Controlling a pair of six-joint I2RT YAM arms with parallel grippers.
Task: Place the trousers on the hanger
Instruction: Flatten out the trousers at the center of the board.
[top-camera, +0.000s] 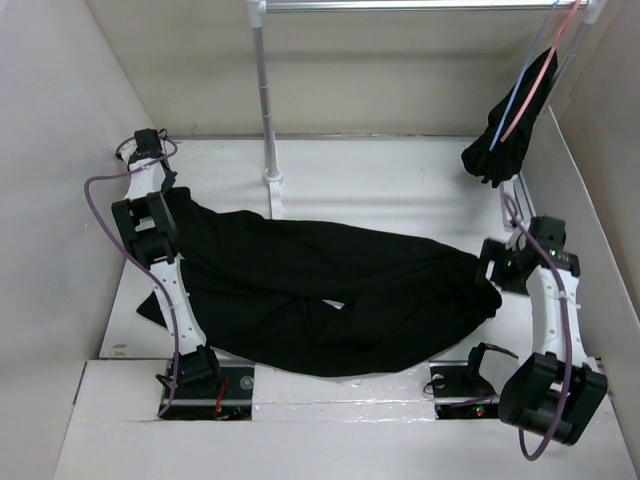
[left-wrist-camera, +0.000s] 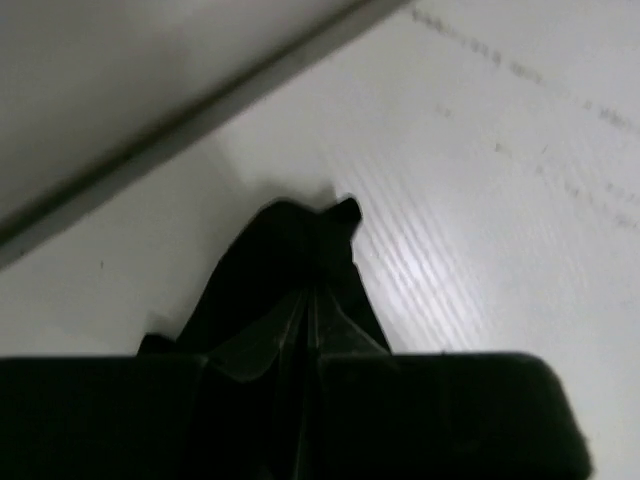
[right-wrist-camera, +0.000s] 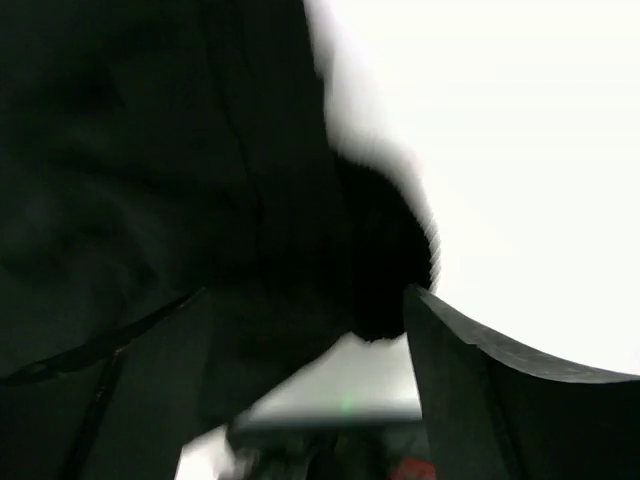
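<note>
The black trousers (top-camera: 330, 290) lie spread across the table from left to right. My left gripper (top-camera: 168, 192) is at their far left end, shut on a pinched fold of the trousers (left-wrist-camera: 290, 240) that pokes out past the fingertips of the left gripper (left-wrist-camera: 312, 310). My right gripper (top-camera: 497, 268) is at the right end of the trousers, open. In the right wrist view, its fingers (right-wrist-camera: 470, 390) stand wide apart, with the dark trousers (right-wrist-camera: 150, 150) bunched just ahead of the right gripper (right-wrist-camera: 310, 340). The light-blue hanger (top-camera: 524, 82) hangs from the rail at the top right.
A pink hanger (top-camera: 540, 72) with a small bunched black garment (top-camera: 500, 140) hangs beside the blue one. The rail (top-camera: 420, 5) rests on a metal post (top-camera: 267, 110) standing at the back of the table. White walls (top-camera: 60, 120) close in both sides.
</note>
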